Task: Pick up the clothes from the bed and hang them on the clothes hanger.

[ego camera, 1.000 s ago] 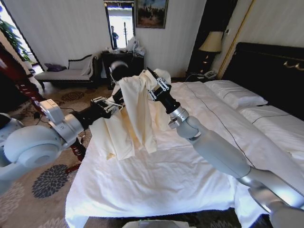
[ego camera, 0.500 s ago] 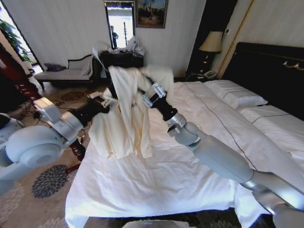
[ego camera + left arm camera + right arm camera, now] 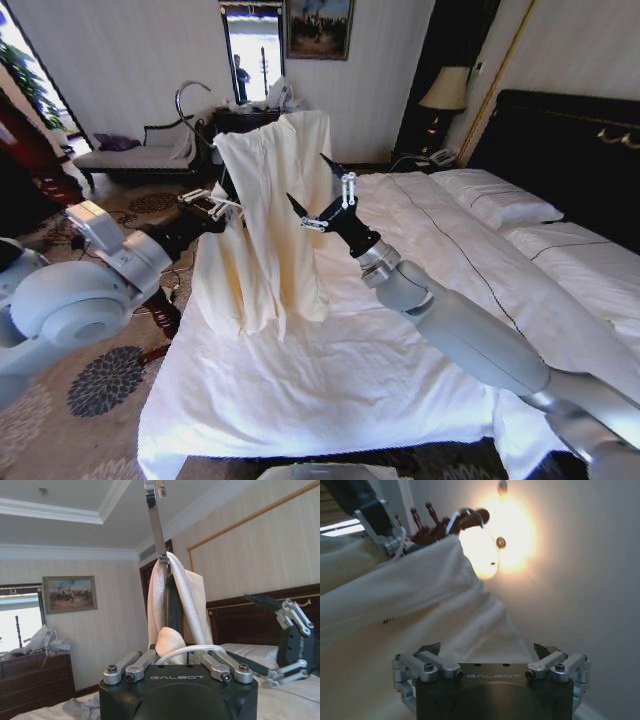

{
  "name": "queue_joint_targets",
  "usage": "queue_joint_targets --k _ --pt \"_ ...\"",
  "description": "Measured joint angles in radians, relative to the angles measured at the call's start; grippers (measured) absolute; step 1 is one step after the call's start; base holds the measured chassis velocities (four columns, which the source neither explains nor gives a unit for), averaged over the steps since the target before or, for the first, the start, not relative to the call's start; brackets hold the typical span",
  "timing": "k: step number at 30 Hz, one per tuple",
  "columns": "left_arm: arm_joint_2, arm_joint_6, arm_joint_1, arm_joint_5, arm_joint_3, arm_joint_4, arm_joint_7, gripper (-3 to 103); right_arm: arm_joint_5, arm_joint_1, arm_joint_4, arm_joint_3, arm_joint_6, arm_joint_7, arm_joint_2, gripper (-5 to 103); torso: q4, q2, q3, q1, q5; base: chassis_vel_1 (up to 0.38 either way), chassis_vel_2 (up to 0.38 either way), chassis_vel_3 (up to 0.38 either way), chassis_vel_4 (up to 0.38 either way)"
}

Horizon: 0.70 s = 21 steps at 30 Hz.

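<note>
Left gripper [image 3: 212, 205] clamped on clothes hanger [image 3: 172, 605], cream clothes [image 3: 268, 225] draped above bed [image 3: 400, 350]; right gripper [image 3: 322, 195] spread wide, empty, beside garment.

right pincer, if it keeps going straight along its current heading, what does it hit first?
Most likely the clothes. The right pincer is open and points up and toward the cream fabric hanging from the clothes hanger, which the left pincer holds. Its wrist view shows fabric right ahead. Depth is unclear, so it may only graze the edge.
</note>
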Motion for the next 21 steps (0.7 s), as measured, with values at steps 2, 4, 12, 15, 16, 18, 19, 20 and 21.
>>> queue_joint_targets --k 2,4,12,15,16,18,19,20,21 --pt "0.005 0.008 -0.005 -0.024 -0.006 0.002 -0.007 18 0.097 -0.062 0.040 0.045 -0.034 0.011 -0.045 100 0.0000 0.000 0.000 0.000 0.0001 0.000 0.000 0.000 0.000" --pt "0.005 0.018 -0.007 -0.047 -0.009 0.002 -0.017 18 0.154 -0.102 0.068 0.082 -0.065 0.027 -0.072 100 -0.0002 0.000 0.000 0.000 0.0001 0.000 0.000 0.000 0.000" --pt "-0.004 0.127 -0.028 -0.276 -0.035 0.006 -0.177 18 0.478 -0.299 0.205 0.225 -0.214 0.186 -0.182 100 -0.0001 0.000 0.000 0.000 0.0000 0.000 0.000 0.000 0.000" --pt "-0.007 0.169 -0.048 -0.389 -0.053 0.005 -0.258 18 0.525 -0.345 0.226 0.249 -0.238 0.231 -0.188 100 0.0000 0.000 0.000 0.000 0.0000 0.000 0.000 0.000 0.000" --pt "-0.007 0.188 -0.053 -0.447 -0.068 0.003 -0.290 18 0.528 -0.367 0.229 0.258 -0.242 0.243 -0.189 100 0.0000 0.000 0.000 0.000 -0.0001 0.000 0.000 0.000 0.000" --pt "-0.002 0.216 -0.055 -0.543 -0.104 0.000 -0.340 18 0.537 -0.403 0.235 0.271 -0.256 0.272 -0.190 100 0.0000 0.000 0.000 0.000 0.0000 0.000 0.000 0.000 0.000" --pt "0.002 0.233 -0.055 -0.592 -0.125 0.000 -0.369 18 0.547 -0.425 0.240 0.280 -0.275 0.291 -0.189 100 0.0001 0.000 0.000 0.000 0.0000 0.000 0.000 0.000 0.000" --pt "0.008 0.249 -0.055 -0.642 -0.146 0.001 -0.397 18 0.563 -0.450 0.246 0.295 -0.308 0.311 -0.190 100 0.0001 0.000 0.000 0.000 0.0000 0.000 0.000 0.000 0.000" --pt "0.008 0.249 -0.055 -0.642 -0.146 0.001 -0.397 18 0.563 -0.450 0.246 0.295 -0.308 0.311 -0.190 100 0.0001 0.000 0.000 0.000 0.0000 0.000 0.000 0.000 0.000"
